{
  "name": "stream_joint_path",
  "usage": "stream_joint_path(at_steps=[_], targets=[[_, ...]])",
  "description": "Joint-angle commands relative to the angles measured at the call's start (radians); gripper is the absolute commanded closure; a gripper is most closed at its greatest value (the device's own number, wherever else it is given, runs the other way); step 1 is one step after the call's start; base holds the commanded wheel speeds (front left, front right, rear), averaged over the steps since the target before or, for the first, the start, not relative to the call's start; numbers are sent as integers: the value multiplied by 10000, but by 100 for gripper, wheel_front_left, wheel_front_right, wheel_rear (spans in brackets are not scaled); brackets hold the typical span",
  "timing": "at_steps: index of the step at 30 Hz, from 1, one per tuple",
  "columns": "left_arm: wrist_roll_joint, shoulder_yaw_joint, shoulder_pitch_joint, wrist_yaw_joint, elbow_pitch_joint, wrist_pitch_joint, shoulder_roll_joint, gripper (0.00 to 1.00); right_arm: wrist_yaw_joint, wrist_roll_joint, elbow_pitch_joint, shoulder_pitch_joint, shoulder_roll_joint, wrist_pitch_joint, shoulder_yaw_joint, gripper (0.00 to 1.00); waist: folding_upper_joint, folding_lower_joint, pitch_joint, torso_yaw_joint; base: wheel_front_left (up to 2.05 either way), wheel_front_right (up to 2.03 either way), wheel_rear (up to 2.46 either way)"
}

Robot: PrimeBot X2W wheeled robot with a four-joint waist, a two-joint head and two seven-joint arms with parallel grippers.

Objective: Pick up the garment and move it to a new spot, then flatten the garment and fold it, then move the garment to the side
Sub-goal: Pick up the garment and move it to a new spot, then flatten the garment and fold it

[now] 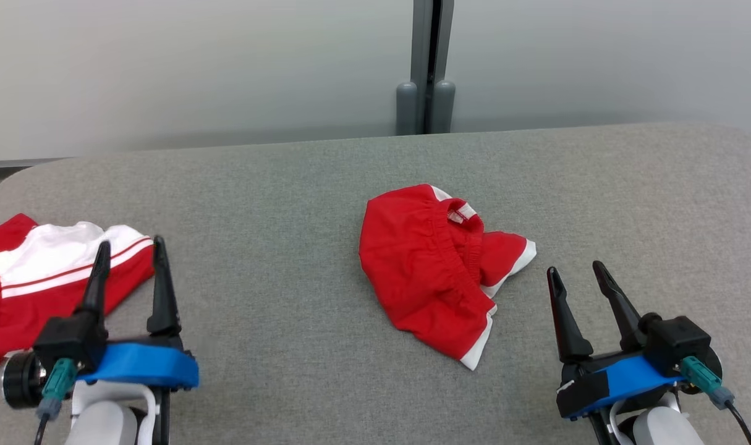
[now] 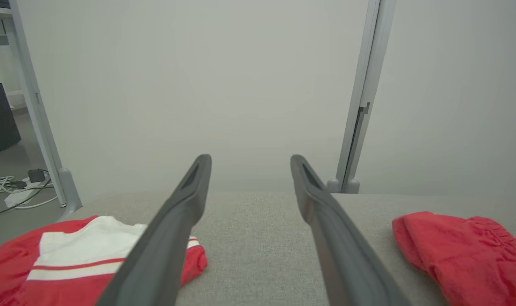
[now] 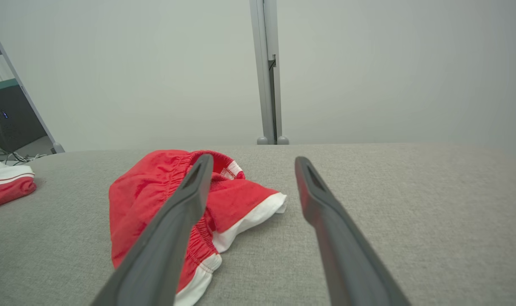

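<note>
Here left tool (image 1: 131,242) and right tool (image 1: 574,267) gape empty; red garment (image 1: 428,266) lies crumpled between.

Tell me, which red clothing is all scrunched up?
The red shorts in the middle, bunched up; the striped garment at the left lies flat.

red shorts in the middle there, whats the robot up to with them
Nothing is held right now. The red shorts lie crumpled in the middle of the grey table, untouched. The left end effector and right end effector both stand open near the front edge, one to each side of them. A red and white garment lies at the table's left end by the left end effector, seemingly folded. The shorts look next for picking up.
</note>
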Motion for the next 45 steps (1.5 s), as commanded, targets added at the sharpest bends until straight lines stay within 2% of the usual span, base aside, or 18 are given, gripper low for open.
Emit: stream_joint_path(at_steps=[1, 9, 16, 32, 38, 45], targets=[[92, 136, 246, 51, -112, -26, -55, 0, 3, -75, 24, 100, -55, -34, -45, 0, 0, 0, -70, 42, 0, 0, 0], [324, 701, 1624, 87, -374, -27, -458, 0, 1, -187, 114, 365, -55, -34, -101, 0, 0, 0, -407, 250, 0, 0, 0], [573, 955, 2015, -68, -358, -28, -807, 0, 1, -206, 223, 527, -54, -34, -110, 0, 0, 0, -599, 379, 0, 0, 0], [969, 1374, 2046, -366, -385, -28, -1061, 0, 3, -138, 362, 567, -54, -34, -4, 0, 0, 0, -696, 375, 0, 0, 0], [1122, 1434, 1847, -514, -356, -28, -1154, 0, 3, -251, 485, 15, -54, -34, 414, 0, 0, 0, -521, 510, 0, 0, 0], [1239, 1362, 1580, -628, -325, -28, -1274, 0, 1, -340, 1179, -588, -55, -34, 711, 0, 0, 0, -224, 763, 0, 0, 0]])
